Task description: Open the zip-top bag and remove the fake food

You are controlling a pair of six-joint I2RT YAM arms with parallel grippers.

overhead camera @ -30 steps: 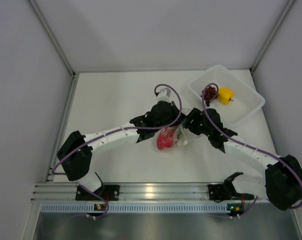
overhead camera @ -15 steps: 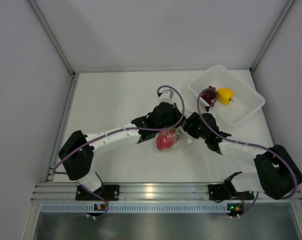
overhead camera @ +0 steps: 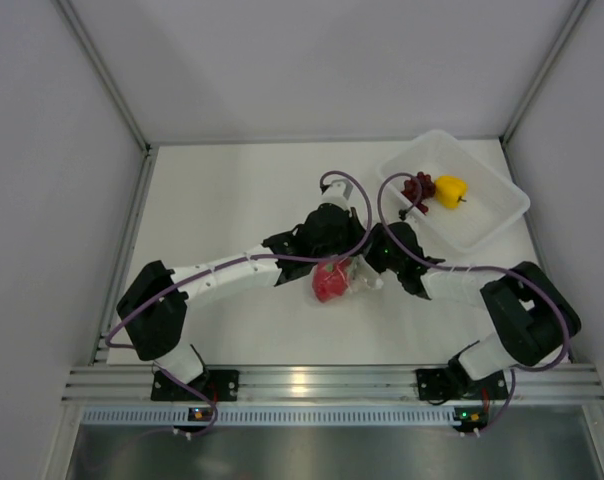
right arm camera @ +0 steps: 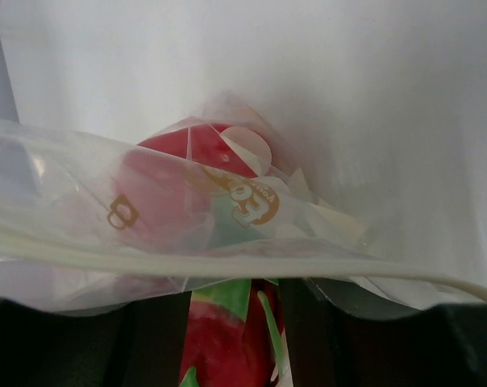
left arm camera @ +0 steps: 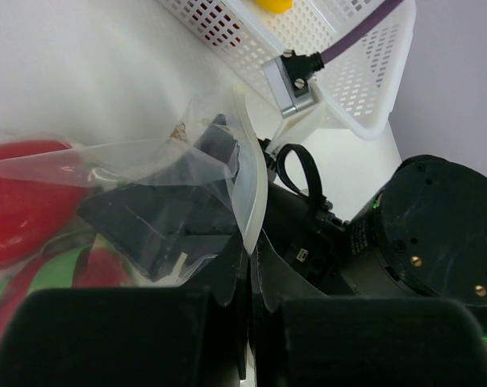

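Gold print (right arm camera: 251, 201) on zip-top bag (right arm camera: 82, 185), one "D"-like mark (right arm camera: 120, 211), logo lettering unreadable

White arm links (overhead camera: 227, 270), black joints (overhead camera: 147, 320), black left pincer (left arm camera: 247, 306), looping purple cables (left arm camera: 363, 31).

We list:
- Zip-top bag (right arm camera: 74, 169): thin clear plastic film, crinkled and glossy, with gold print.
- Zip strip (right arm camera: 227, 264) of the bag: thicker milky plastic, smooth.
- Fake fruit (right arm camera: 227, 347): red and green moulded plastic, shiny.
- Yellow pepper (overhead camera: 451, 189): glossy plastic.
- Tray (left arm camera: 364, 72): white perforated plastic, which we read as semi-matt.
- Left tool (left arm camera: 251, 282): matt black plastic.
- Bench (overhead camera: 232, 200): smooth, matt white.
- Rail (overhead camera: 312, 380): brushed metal.
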